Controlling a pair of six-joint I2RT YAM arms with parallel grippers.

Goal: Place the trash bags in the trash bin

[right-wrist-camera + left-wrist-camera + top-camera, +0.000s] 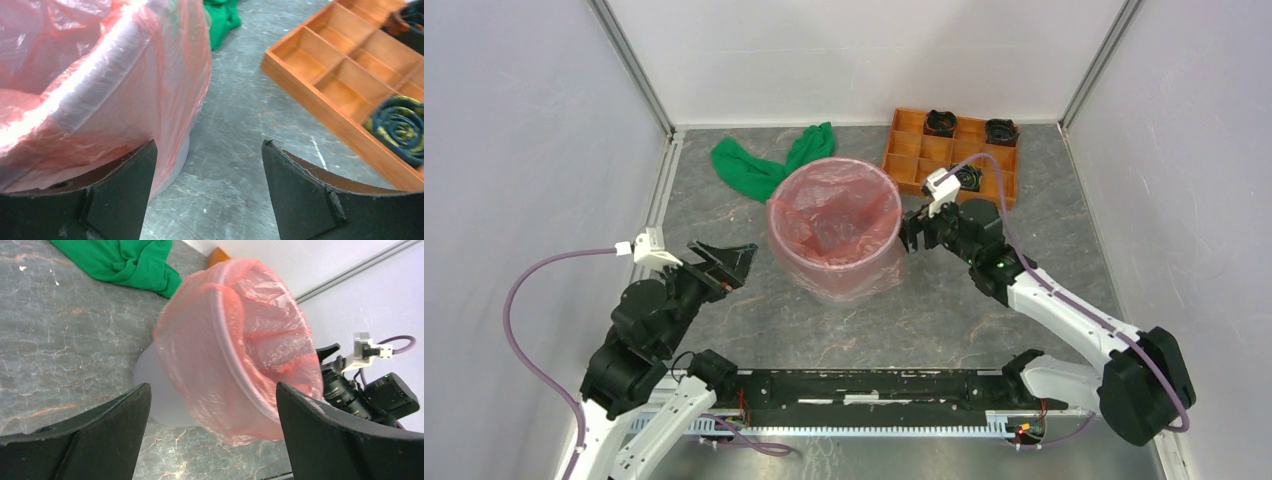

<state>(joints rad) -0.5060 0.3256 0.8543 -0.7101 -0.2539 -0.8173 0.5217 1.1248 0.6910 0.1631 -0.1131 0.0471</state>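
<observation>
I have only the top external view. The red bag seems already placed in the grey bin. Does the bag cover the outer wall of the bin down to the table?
Observer: No. From the left wrist, the trash bag is folded over the rim and ends partway down; the bare grey wall of the trash bin shows below it.
Operator: Does the right gripper hold the film?
Observer: No. From the right wrist, the right gripper is open with nothing in it; the film lies beside one finger.
Operator: What are the black things in the tray?
Observer: The one near that wrist is a dark blue roll with yellow marks, in a compartment of the tray.
</observation>
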